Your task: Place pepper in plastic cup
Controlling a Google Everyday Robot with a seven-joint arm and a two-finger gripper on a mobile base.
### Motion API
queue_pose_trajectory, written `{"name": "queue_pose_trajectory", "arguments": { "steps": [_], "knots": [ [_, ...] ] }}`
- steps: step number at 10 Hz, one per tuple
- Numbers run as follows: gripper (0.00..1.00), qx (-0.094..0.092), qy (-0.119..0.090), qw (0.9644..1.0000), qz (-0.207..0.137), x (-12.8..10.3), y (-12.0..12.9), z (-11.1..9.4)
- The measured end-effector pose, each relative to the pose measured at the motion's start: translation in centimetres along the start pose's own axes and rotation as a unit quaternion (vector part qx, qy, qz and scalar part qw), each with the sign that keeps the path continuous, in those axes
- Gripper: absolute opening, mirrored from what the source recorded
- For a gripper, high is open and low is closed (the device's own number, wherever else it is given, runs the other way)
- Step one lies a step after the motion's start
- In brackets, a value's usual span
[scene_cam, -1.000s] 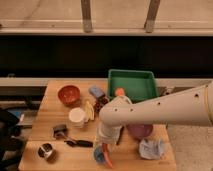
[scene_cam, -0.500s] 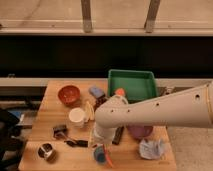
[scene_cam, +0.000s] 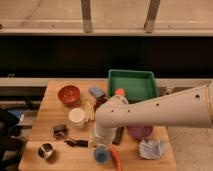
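The light-blue plastic cup [scene_cam: 101, 155] stands near the table's front edge, in the middle. The slim red-orange pepper [scene_cam: 116, 159] shows right beside the cup on its right, slanting down toward the table edge. I cannot tell whether it rests on the table or is held. My gripper [scene_cam: 103, 142] hangs from the white arm [scene_cam: 150, 112] that reaches in from the right. It points down just above the cup, and its tips are hidden against the cup's rim.
A green tray [scene_cam: 132, 85] is at the back. There is a red bowl [scene_cam: 69, 94], a cream cup [scene_cam: 77, 116], a blue sponge [scene_cam: 96, 91], a black remote [scene_cam: 118, 135], a purple bowl [scene_cam: 140, 131], a crumpled cloth [scene_cam: 151, 148], a metal tin [scene_cam: 46, 151] and a black-handled utensil [scene_cam: 76, 143].
The arm has swung slightly left and the gripper has risen a little over the blue cup. The pepper now shows to the cup's right.
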Motion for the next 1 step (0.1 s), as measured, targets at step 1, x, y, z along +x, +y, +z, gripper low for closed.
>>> {"name": "queue_pose_trajectory", "arguments": {
  "steps": [1],
  "knots": [
    [0.57, 0.0, 0.0, 1.0, 0.0, -0.01, 0.01, -0.02]
  ]
}}
